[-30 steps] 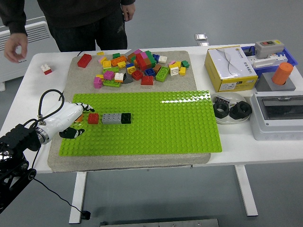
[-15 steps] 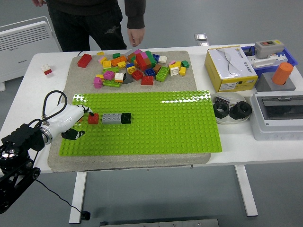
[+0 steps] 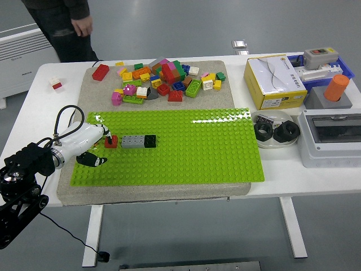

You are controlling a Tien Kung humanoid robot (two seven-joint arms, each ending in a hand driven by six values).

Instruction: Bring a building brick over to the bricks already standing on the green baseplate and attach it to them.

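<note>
Left hand [image 3: 90, 144] is at the left-middle of the frame, fingers part-open at the red brick [image 3: 111, 141], which is just left of the grey brick [image 3: 132, 141] on the green baseplate [image 3: 197, 147]. Looks like the joining step; next it needs pressing down.

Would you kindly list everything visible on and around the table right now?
Green studded baseplate: one, centre, on a grey mat.
Brick row: red, separate from joined grey and black, on the baseplate's left.
Loose brick pile: many, mixed colours, far end of the mat.
Red-and-white brick: one, far left of the white table.
Yellow-and-white cardboard box: one, right.
Black rings: two, in a pale tray.
Orange cylinder: one, on a grey block.
Grey enclosure: one, right edge.
White radiator: one, far left.
Person: one, top left.
Left hand: white-cased, at the red brick.
</note>
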